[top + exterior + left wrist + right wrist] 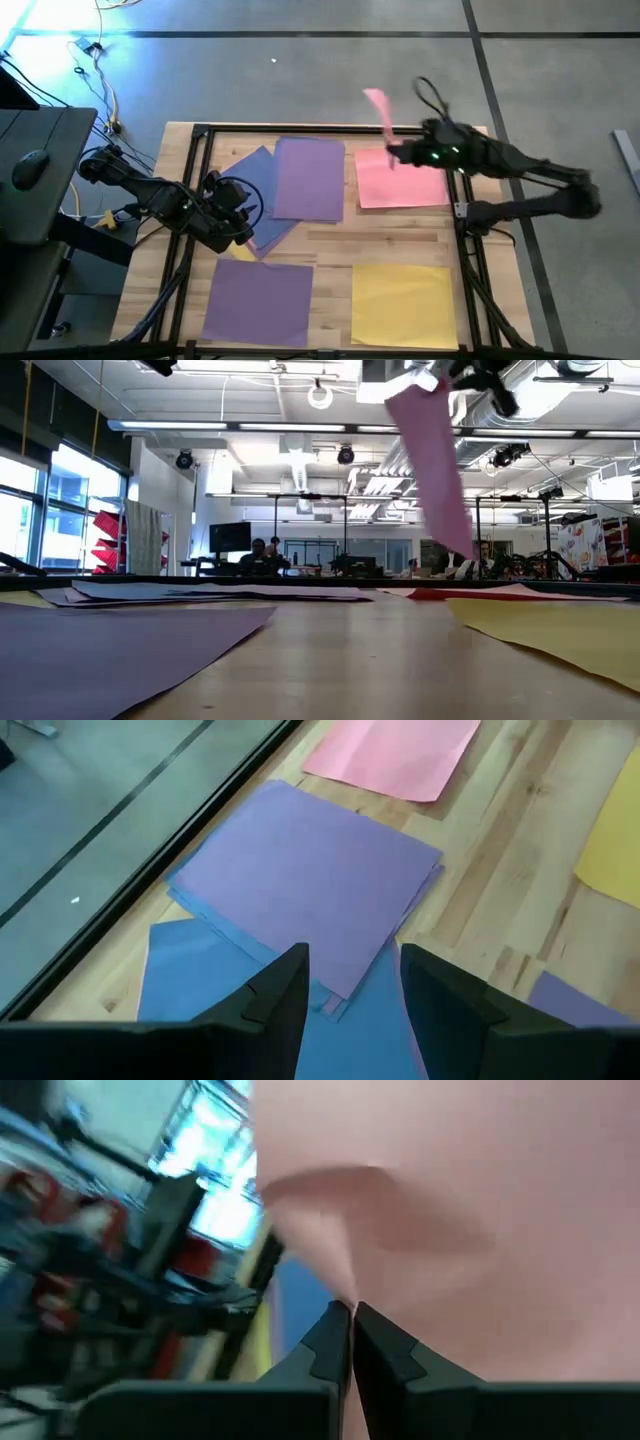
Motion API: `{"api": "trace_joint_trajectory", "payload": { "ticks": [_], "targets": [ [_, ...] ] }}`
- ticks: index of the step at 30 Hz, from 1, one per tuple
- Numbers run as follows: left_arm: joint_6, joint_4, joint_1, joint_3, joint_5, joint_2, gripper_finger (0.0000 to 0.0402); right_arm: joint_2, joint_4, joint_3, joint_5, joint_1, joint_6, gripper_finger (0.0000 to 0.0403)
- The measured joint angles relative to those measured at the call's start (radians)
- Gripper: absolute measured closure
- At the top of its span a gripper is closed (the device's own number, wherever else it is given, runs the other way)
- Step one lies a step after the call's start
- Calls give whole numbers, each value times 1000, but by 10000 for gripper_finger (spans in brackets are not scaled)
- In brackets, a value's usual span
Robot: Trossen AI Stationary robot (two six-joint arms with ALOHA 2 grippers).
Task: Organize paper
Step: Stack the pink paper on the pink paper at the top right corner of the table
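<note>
Partly sorted, judging from above: a pink sheet (pixel 403 180) lies flat at the far right of the desk (pixel 330 245), a yellow sheet (pixel 403 304) at the near right and a purple sheet (pixel 262 301) at the near left, each apart from the others. At the far left a second purple sheet (pixel 310 178) overlaps blue paper (pixel 250 172), with a yellow corner (pixel 243 254) poking out underneath, so that heap looks unsorted. The right hand (pixel 393 152) holds a second pink sheet (pixel 379 108) up in the air over the flat pink one. The left hand (pixel 243 222) hovers at the near edge of the mixed heap.

From desk level, the lifted pink sheet (pixel 432 460) hangs down from above, clear of the wood, while the far flat sheets show only as thin edges.

The left wrist view shows the left hand's fingers (pixel 285 1000) parted with nothing between them, poised over the blue paper (pixel 200 970) and the purple sheet (pixel 310 880) on top of it.

The right wrist view shows the right hand (pixel 351 1320) pinched tight on the edge of the pink sheet (pixel 480 1200).

Pink seems nearly gathered once this sheet goes down; the blue, purple and yellow in the heap likely remain to be separated.
</note>
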Motion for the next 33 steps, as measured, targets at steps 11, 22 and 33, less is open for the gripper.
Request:
{"api": "trace_joint_trajectory", "payload": {
  "ticks": [11,22,33],
  "targets": [
    [-9,86,46,0,-15,0,267,-29,814,-392,-81,-41,147,403],
    [79,214,215,0,-14,0,267,100,1131,-531,-367,-262,242,403],
    [95,267,298,0,18,0,267,61,997,-685,-595,-428,229,403]
  ]
}}
